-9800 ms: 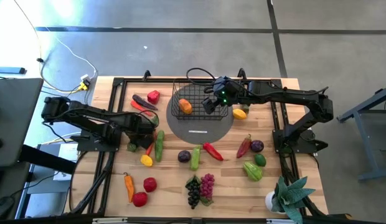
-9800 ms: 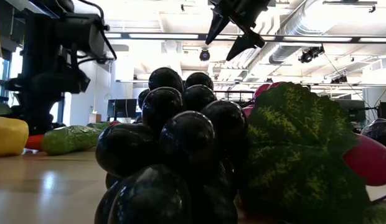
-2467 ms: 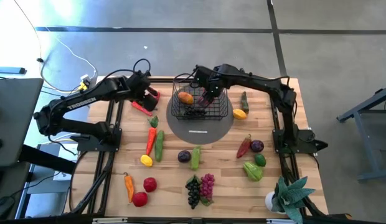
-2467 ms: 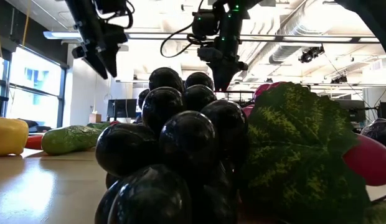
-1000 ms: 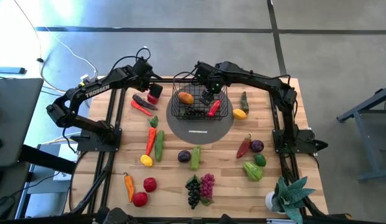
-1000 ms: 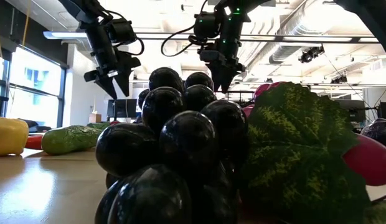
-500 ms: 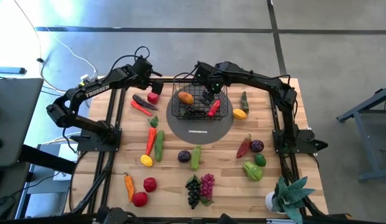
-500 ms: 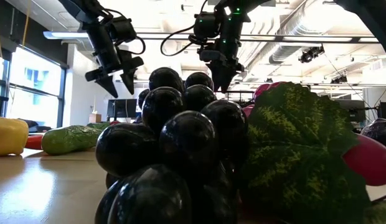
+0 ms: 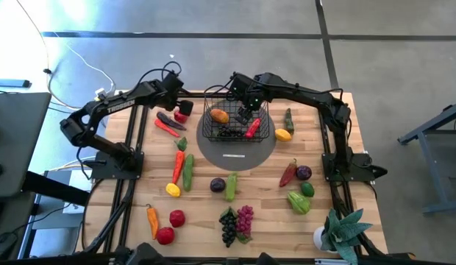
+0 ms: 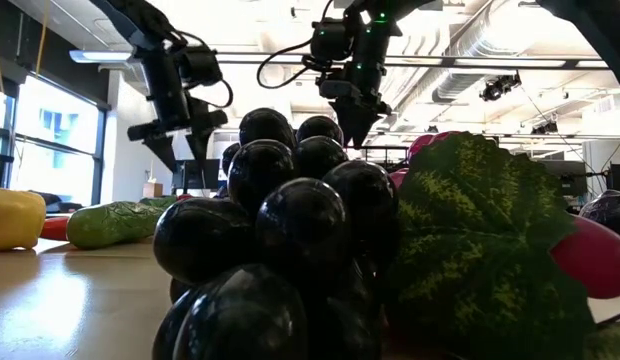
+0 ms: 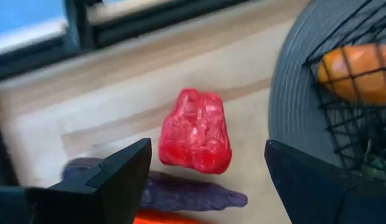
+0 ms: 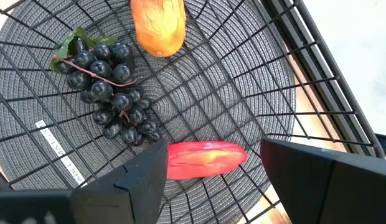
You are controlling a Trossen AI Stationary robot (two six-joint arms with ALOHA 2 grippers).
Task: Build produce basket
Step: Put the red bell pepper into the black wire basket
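The basket (image 9: 237, 122) stands on a grey round mat (image 9: 235, 151) at the far middle of the table (image 9: 206, 221). Inside it lie an orange pepper (image 9: 219, 115), a dark grape bunch (image 12: 109, 90) and a long red pepper (image 12: 205, 158); the red pepper rests on the mesh floor near one side wall.

The right gripper (image 9: 243, 114) is positioned over the basket interior, its fingers (image 12: 127, 177) spread apart and holding nothing, with the red pepper lying on the mesh between and beyond them.

The left gripper (image 9: 176, 104) hangs above the table just left of the basket. Its jaws are parted and empty. Directly below it lies a red bell pepper (image 11: 196, 130), with a dark purple eggplant (image 11: 180, 194) beside it and a red chilli (image 9: 167, 128) next to that.

The remaining produce is mostly spread across the near half of the table: a cucumber (image 9: 188, 171), a lemon (image 9: 173, 189), green peppers (image 9: 298, 202), tomatoes (image 9: 176, 218) and two grape bunches (image 9: 236, 223). A potted plant (image 9: 338, 230) stands at the near right corner
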